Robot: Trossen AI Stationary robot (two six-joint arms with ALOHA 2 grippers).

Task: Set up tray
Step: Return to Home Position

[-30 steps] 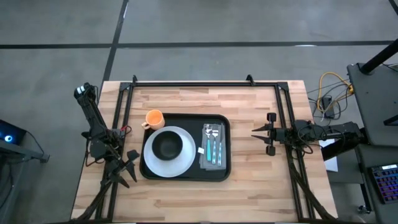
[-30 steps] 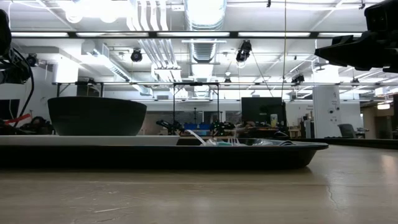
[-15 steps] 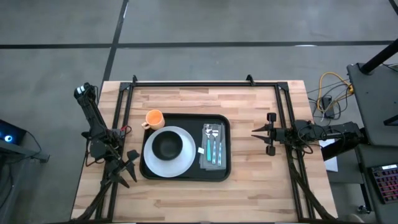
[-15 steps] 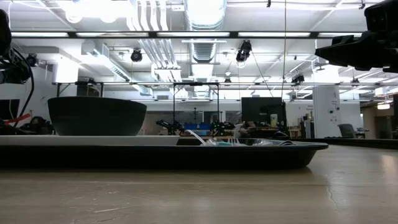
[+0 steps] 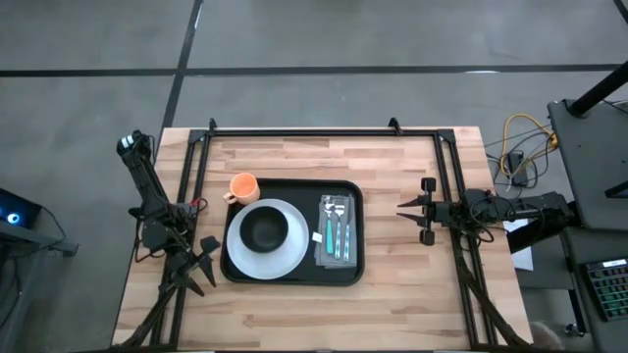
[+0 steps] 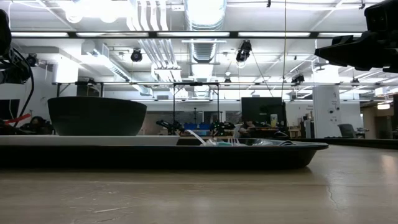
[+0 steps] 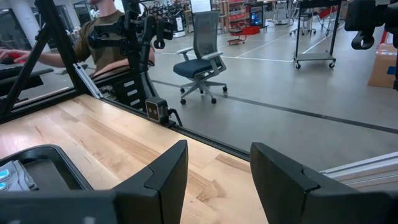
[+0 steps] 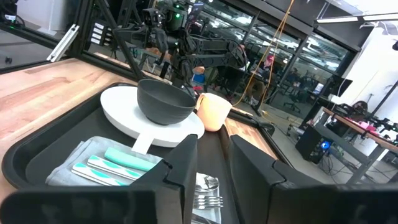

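The black tray [image 5: 292, 277] lies flat in the middle of the table. On it rests a round white plate [image 5: 240, 257] with a dark bowl [image 5: 263, 228] standing on it. Beside the plate lies a folded grey napkin [image 5: 336, 253] with teal-handled cutlery [image 5: 337, 233] on top. An orange cup [image 5: 243, 186] stands at the tray's far left corner; whether it is on the rim or beside it, I cannot tell. My left gripper [image 5: 201, 263] is open near the table's left edge. My right gripper [image 5: 417, 211] is open to the right of the tray, pointing at it [image 8: 213, 168].
Black frame rails [image 5: 314, 132] run along the far, left and right edges of the table. Bare wood [image 5: 314, 314] lies near of the tray and on both of its sides. A person [image 7: 106, 31] sits beyond the table in the left wrist view.
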